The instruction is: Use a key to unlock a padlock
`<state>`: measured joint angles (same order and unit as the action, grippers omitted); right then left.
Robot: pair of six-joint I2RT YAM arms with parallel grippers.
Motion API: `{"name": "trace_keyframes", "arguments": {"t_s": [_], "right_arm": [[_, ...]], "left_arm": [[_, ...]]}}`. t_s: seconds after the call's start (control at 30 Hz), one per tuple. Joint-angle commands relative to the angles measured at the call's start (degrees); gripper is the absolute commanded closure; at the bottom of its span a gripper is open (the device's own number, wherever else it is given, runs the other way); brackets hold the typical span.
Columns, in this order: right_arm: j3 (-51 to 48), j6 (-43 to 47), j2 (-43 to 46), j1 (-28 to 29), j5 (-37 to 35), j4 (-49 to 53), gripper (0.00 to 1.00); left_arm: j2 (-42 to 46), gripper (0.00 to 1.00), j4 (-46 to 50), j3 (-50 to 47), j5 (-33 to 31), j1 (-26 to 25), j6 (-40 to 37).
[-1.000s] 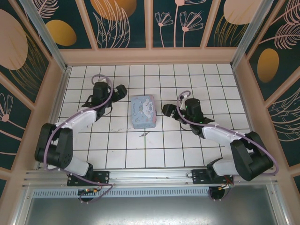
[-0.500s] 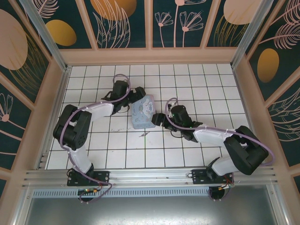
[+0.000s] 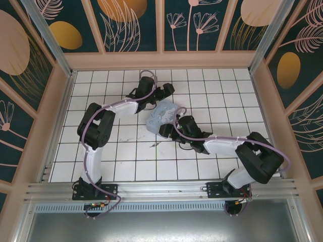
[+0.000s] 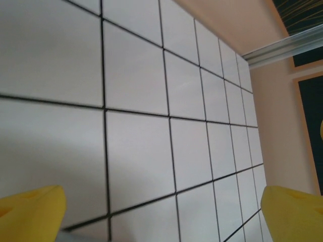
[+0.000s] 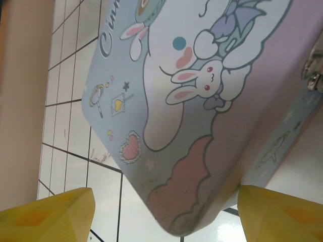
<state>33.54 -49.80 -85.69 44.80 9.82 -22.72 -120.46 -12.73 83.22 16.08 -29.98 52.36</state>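
left gripper (image 4: 162, 201) gapes wide, empty, over bare tiles (image 4: 136, 146) just far of the box (image 3: 160, 116). a stain, a tiny speck, lies on open tiles nearer. right gripper (image 5: 166, 201) stands open astride the box's near corner.

Bright even light; soft shadow on tiles (image 4: 136, 151); left wrist view slightly blurred; right wrist floor glare.

The box (image 3: 160, 116) lies askew on the counter (image 3: 212, 91), near its middle. The left pincer (image 3: 169, 91) is just behind the box, by its far right corner, over bare counter. The right pincer (image 3: 165, 130) is at the box's near edge, with one corner between its fingers.
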Motion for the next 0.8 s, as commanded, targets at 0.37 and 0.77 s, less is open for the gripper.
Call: {"name": "trace_keyframes", "arguments": {"t_s": [0.37,0.77], "right_arm": [[15.25,3.00,-11.77,0.47,10.79,-4.47,0.26],[20.58,12.55,-5.08,-12.18,9.51,11.91,0.25]], "left_arm": [[1.55,0.01,13.06,18.07,-0.59,9.09,-5.51],[23.65,0.01,12.87,-7.19,-2.81,12.13,-6.72]]}}
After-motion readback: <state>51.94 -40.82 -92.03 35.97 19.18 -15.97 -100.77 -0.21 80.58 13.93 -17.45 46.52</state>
